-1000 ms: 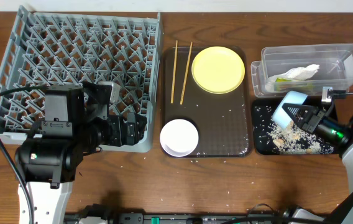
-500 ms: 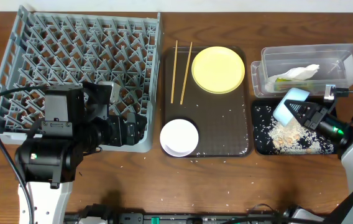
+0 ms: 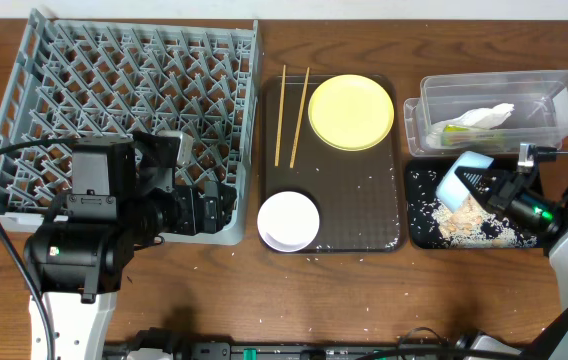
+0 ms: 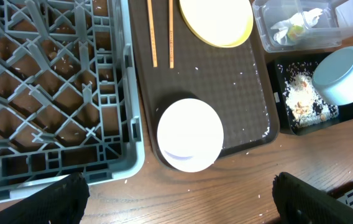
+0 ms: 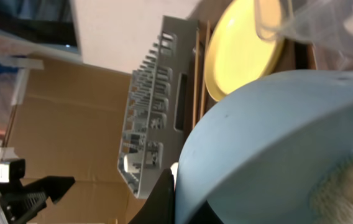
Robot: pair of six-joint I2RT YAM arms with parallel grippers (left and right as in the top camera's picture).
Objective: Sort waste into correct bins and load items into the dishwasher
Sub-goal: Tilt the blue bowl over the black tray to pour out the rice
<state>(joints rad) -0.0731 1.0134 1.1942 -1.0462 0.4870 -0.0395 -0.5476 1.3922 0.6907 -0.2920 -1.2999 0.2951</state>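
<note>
Blue bowl (image 3: 467, 168) over corner of black tray (image 3: 413, 212)

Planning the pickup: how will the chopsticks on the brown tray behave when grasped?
The chopsticks look thin and wooden, so probably stiff and light. Lying flat on the brown tray, they may roll or pivot if pinched off-centre.

The dish rack (image 3: 114, 90) is plain grey, its pegs forming a criss-cross lattice. The serving tray (image 3: 354, 190) is dark brown with a fine dotted texture, flecked with white grains. The plate (image 3: 351, 111) is solid yellow, the white bowl (image 3: 288, 220) is unmarked, and the chopsticks (image 3: 291, 115) are pale tan wood. The tub (image 3: 484, 82) is clear, the napkin (image 3: 484, 117) white, the wrapper (image 3: 451, 130) yellow-green. The black tray (image 3: 419, 225) is glossy, speckled with whitish rice scraps (image 3: 474, 225). The light blue bowl (image 3: 464, 172) is plain pastel. The table (image 3: 364, 300) shows reddish-brown wood grain.
</note>
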